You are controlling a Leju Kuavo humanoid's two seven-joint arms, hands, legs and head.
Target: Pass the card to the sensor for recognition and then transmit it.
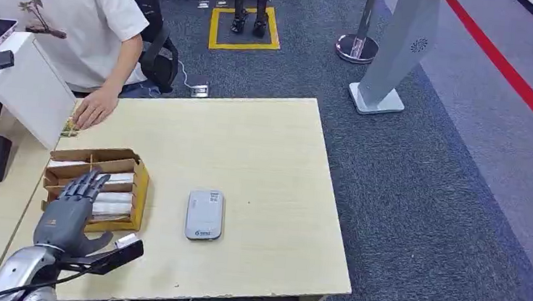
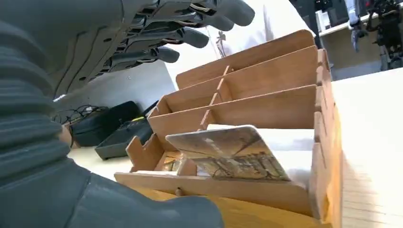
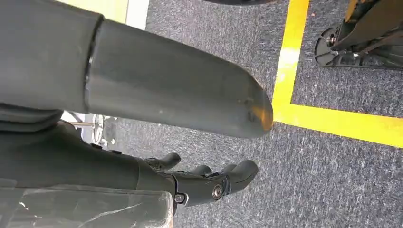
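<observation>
Card (image 2: 228, 152) — lower edge behind tray wall (image 2: 214, 192)

A picture-printed card (image 2: 228, 152) with rounded corners lies tilted in the near compartment of a slotted wooden card box (image 1: 140, 183), its printed face toward the box's front and one edge raised above the box's front wall. It rests just beneath and ahead of the robot's grey left hand (image 1: 69, 206), whose fingers (image 2: 190, 35) are spread above the box, apart from the card. In the head view white cards (image 1: 115, 204) show stacked in the box's compartments, partly under that hand. A flat grey rectangular card sensor (image 1: 205, 215) with rounded corners lies face up on the pale wooden table, near the box on the side away from the hand, apart from both.
</observation>
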